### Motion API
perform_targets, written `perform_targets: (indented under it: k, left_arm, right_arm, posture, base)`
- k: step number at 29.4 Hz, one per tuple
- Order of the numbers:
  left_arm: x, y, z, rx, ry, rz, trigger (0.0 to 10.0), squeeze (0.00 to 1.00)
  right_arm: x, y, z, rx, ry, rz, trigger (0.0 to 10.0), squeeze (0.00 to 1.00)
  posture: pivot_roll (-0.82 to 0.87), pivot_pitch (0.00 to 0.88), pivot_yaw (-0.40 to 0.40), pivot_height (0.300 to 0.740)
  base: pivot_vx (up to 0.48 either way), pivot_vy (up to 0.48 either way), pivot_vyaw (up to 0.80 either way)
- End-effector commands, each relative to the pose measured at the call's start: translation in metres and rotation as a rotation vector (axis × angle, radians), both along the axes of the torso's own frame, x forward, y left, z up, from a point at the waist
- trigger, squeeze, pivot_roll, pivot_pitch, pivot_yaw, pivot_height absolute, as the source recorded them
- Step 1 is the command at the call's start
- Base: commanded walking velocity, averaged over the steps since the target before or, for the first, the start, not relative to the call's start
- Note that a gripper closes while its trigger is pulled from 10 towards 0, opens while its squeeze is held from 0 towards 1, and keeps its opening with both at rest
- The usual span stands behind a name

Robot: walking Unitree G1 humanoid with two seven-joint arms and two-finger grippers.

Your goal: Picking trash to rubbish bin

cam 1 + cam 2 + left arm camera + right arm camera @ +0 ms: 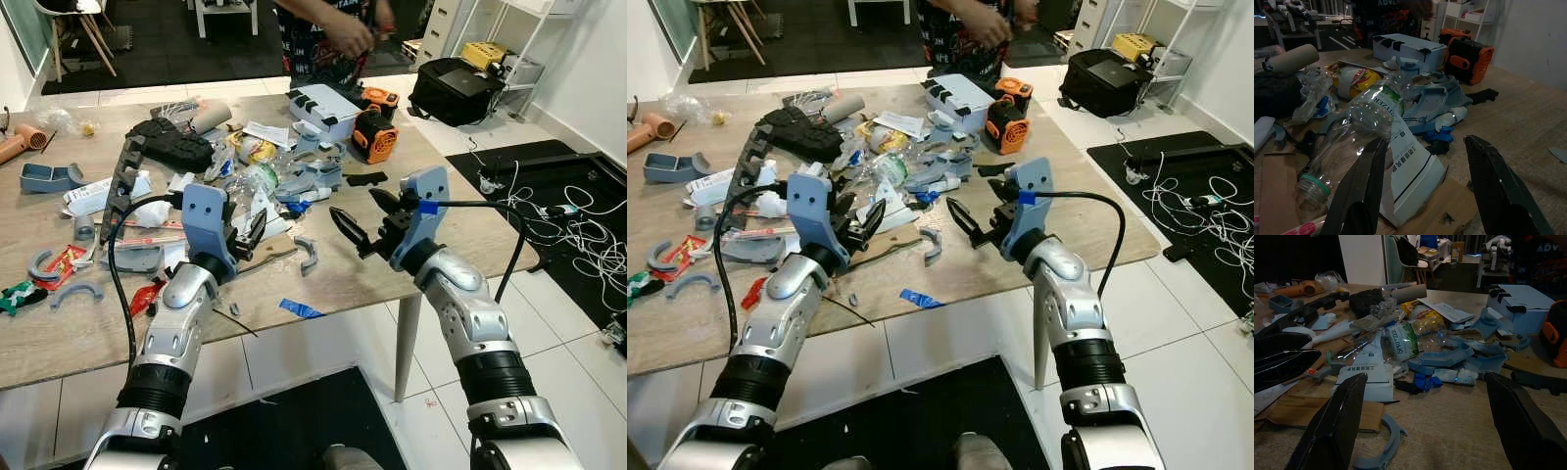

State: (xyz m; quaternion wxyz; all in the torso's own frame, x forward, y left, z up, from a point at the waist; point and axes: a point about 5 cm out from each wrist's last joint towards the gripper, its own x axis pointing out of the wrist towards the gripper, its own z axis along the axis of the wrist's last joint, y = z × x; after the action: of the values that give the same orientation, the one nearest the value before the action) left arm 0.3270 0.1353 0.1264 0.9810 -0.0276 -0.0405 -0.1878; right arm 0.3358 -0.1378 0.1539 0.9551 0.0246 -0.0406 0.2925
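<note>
I count one wooden table (470, 245), heaped with litter across its middle and left. One clear plastic bottle (1359, 127) with a green label lies on its side in the pile, cap end toward me. One white printed paper sleeve (1408, 164) lies against it, on one flat piece of brown cardboard (1308, 413). One cardboard tube (211, 117) sits at the far side, beside one black ridged mat (176, 147). Two orange-and-black tools (374, 132) stand next to one white box (323, 110) with black corners. Grey curved plastic pieces: I make out at least four, one (307, 252) lying between the arms. One strip of blue tape (300, 308) lies near the table's front edge. One person (328, 34) stands at the far side, hands together.

Left gripper (245, 235): low over the table at the near edge of the pile, jaws parted about a bottle's width, holding nothing; in the left wrist view the bottle and sleeve lie just ahead between the fingers (1359, 191).

Right gripper (367, 217): raised above bare table right of the pile, jaws spread wide, empty, touching nothing.
</note>
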Motion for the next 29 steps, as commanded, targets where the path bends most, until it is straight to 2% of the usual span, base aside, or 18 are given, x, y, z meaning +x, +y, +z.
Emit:
perform_targets:
  k: [1,29]
  left_arm:
    - [0.0019,0.0004,0.0002,0.015,-0.001,-0.005,10.0,0.0]
    - [0.0018,0.0007,0.0023,0.012,-0.005,-0.004,10.0,0.0]
  right_arm:
    - [-0.0004,-0.0043,-0.003,0.021,0.012,-0.015,10.0,0.0]
    - [-0.0002,-0.0043,-0.001,0.026,0.009,-0.016,10.0,0.0]
  posture:
    - [-0.07,0.0,-0.044,0.74]
    - [-0.08,0.0,-0.039,0.74]
  base:
    - [0.0,0.0,0.0]
    - [0.0,0.0,0.0]
